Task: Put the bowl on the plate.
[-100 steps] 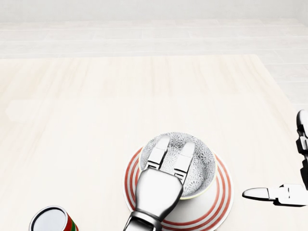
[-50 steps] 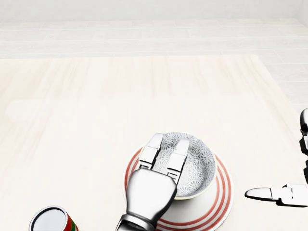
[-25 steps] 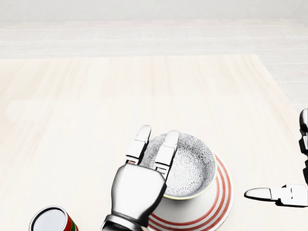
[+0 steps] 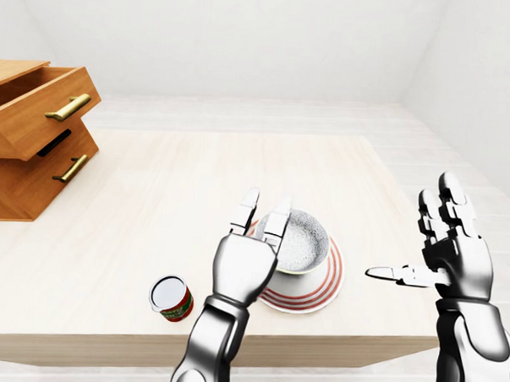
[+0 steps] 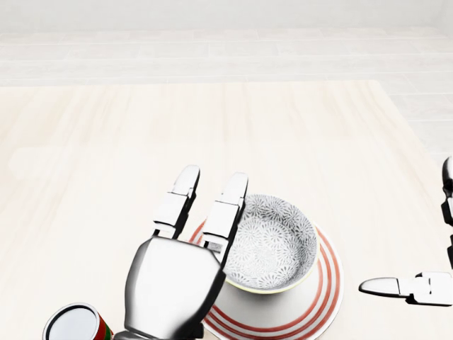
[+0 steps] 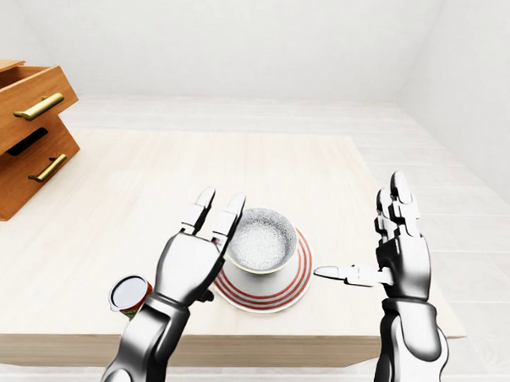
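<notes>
A patterned grey bowl (image 5: 272, 243) sits upright on a white plate with red rings (image 5: 322, 290), low in the head view. My left hand (image 5: 198, 212) hovers just left of the bowl, fingers stretched out and open, holding nothing and clear of the rim. At the right edge my right hand (image 6: 379, 247) stands open with fingers up and thumb pointing left, apart from the plate.
A red and green can (image 5: 76, 324) stands at the lower left, near the table's near edge (image 4: 231, 346). A wooden drawer unit (image 4: 33, 135) with an open top drawer occupies the table's far left. Pale floor lies beyond the table.
My left hand has drawn back out of the bowl, moving left and toward the camera, its fingers now off the rim. The bowl stays on the plate. The right hand has barely moved.
</notes>
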`<state>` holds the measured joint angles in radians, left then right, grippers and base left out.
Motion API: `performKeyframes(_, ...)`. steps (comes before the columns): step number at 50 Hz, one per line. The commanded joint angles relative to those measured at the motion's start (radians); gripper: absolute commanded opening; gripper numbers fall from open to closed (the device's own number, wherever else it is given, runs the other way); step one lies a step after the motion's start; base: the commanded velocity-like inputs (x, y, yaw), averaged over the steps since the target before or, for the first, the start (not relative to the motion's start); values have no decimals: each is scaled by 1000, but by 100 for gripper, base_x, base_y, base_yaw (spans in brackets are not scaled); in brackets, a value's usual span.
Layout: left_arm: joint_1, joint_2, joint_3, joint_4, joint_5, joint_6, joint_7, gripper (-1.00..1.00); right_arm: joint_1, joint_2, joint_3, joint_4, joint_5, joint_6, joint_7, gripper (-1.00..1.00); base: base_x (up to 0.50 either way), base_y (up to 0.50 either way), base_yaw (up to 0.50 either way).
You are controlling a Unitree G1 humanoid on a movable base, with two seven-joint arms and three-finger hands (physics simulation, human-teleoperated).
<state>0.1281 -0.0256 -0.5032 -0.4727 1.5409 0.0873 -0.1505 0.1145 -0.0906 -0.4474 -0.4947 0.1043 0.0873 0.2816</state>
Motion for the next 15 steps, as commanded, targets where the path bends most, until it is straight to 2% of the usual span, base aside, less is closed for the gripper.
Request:
performKeyframes(1,48,28,1,-200,-27,0,-98,100,5,4,-2,-22,-2,0,4,100,0,0,0)
performKeyframes(8,27,20,53,-307,-70,0,-190,100,10,7,-10,-39,2,0,10,100,0,0,0)
performKeyframes(10,13,17,84,-333,-88,0,-218,100,11,9,-12,-41,2,0,11,100,0,0,0)
performKeyframes(13,-6,21,129,-295,-83,0,-160,100,10,10,-17,-47,7,0,12,100,0,0,0)
performKeyframes(15,-10,18,140,-286,-90,0,-157,100,12,11,-15,-47,6,0,13,100,0,0,0)
